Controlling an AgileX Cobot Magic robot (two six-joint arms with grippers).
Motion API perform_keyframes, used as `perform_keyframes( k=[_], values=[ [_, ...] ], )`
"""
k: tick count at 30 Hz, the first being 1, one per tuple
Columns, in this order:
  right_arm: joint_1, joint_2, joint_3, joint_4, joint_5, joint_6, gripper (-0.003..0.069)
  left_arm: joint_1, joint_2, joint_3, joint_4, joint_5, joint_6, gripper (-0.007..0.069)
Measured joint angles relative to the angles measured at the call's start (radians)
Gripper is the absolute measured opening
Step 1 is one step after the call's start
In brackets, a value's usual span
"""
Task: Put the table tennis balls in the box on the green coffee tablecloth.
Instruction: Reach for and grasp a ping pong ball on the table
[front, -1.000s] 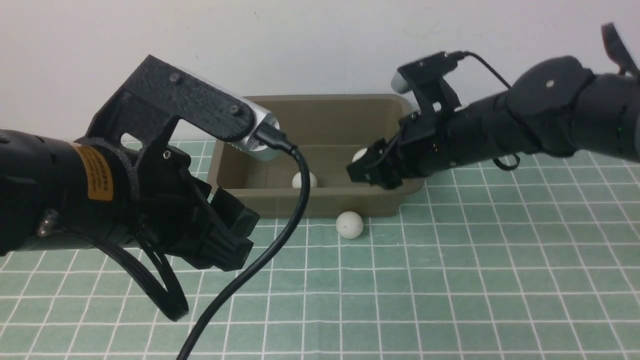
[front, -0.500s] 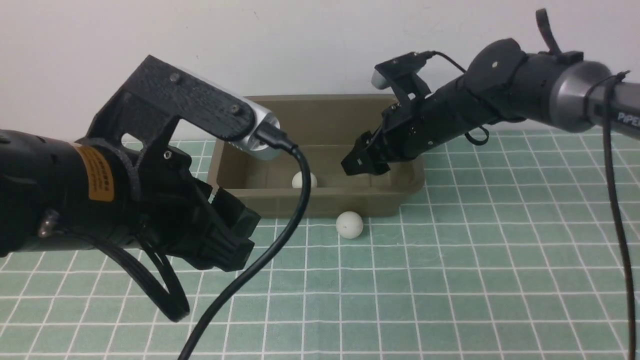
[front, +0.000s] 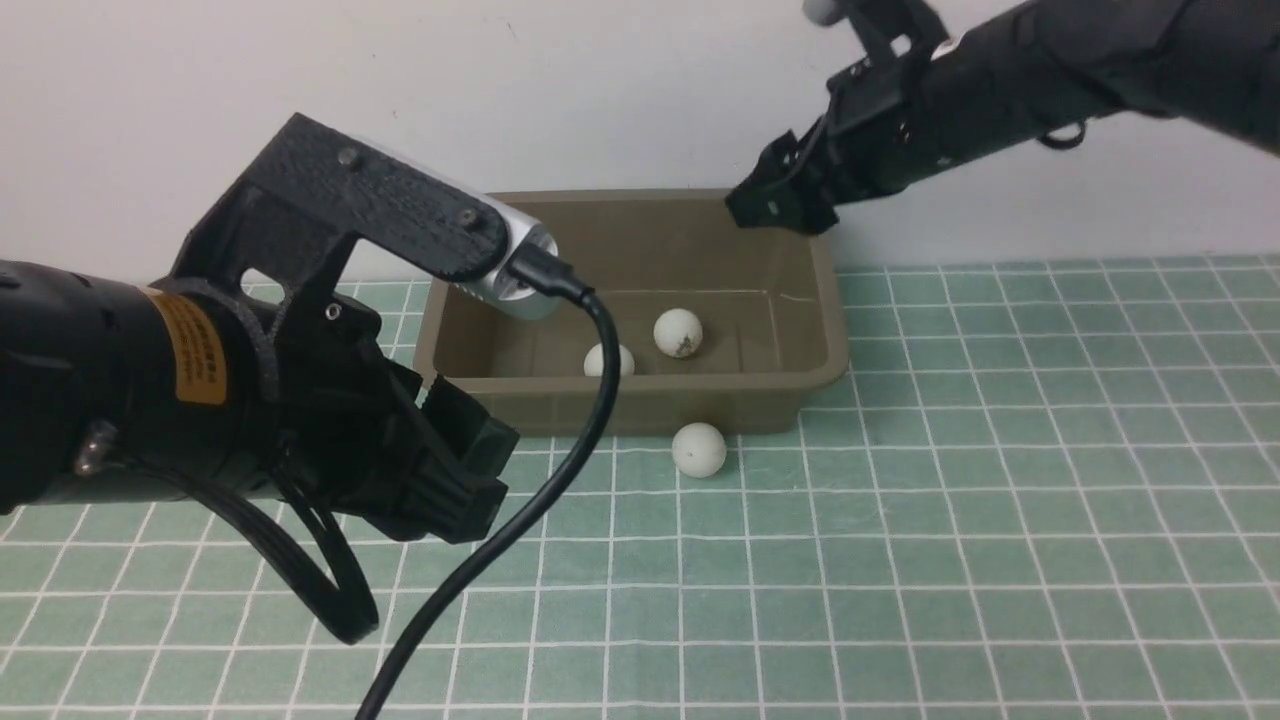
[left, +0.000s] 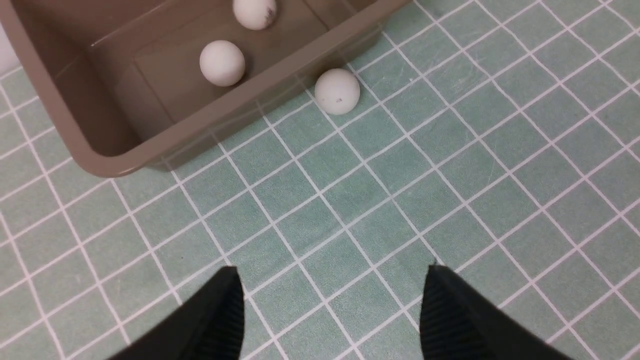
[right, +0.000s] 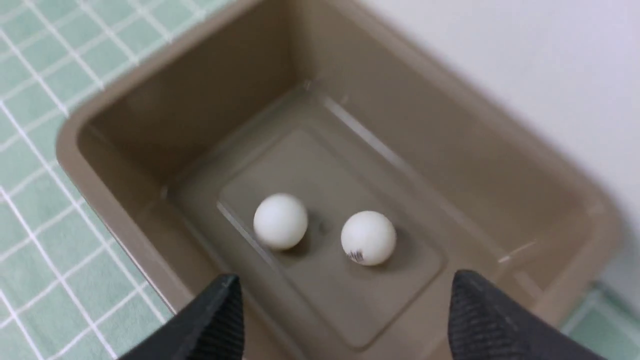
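Two table tennis balls lie on the floor of the olive-brown box (front: 820, 350): a plain one (front: 608, 361) (right: 280, 220) (left: 222, 63) and one with a dark logo (front: 678, 332) (right: 368, 237) (left: 254, 12). A third ball (front: 699, 448) (left: 337, 91) rests on the green coffee tablecloth (front: 950, 520), against the box's near wall. My right gripper (front: 775, 205) (right: 345, 282) hangs open and empty above the box's far right corner. My left gripper (front: 470, 480) (left: 332, 272) is open and empty over the cloth, near the box's front left corner.
A pale wall (front: 600, 90) rises right behind the box. A black cable (front: 560, 460) loops from my left wrist camera down across the cloth in front of the box. Open gridded cloth spreads to the right and toward the front.
My right gripper opened and let go of the logo ball, which now lies in the box beside the plain one. The right arm rose up and back. The left arm stayed still.
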Motion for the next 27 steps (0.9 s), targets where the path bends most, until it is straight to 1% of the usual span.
perform_keyframes(
  k=[4, 8, 16, 21, 27],
  values=[
    [0.0, -0.125, -0.002, -0.087, 0.006, 0.094, 0.0493, 0.0, 0.0, 0.0, 0.0, 0.0, 0.0, 0.0426],
    [0.0, -0.224, -0.003, -0.139, 0.044, 0.185, 0.0487, 0.0, 0.0, 0.0, 0.0, 0.0, 0.0, 0.0426],
    [0.0, -0.352, -0.003, -0.165, 0.153, 0.328, 0.0486, 0.0, 0.0, 0.0, 0.001, 0.0, 0.0, 0.0426],
    [0.0, -0.423, -0.003, -0.177, 0.263, 0.423, 0.0484, 0.0, 0.0, 0.0, 0.004, -0.001, 0.001, 0.0426],
    [0.0, -0.438, -0.003, -0.178, 0.333, 0.449, 0.0483, 0.0, 0.0, 0.0, 0.012, -0.003, 0.001, 0.0426]
  ],
)
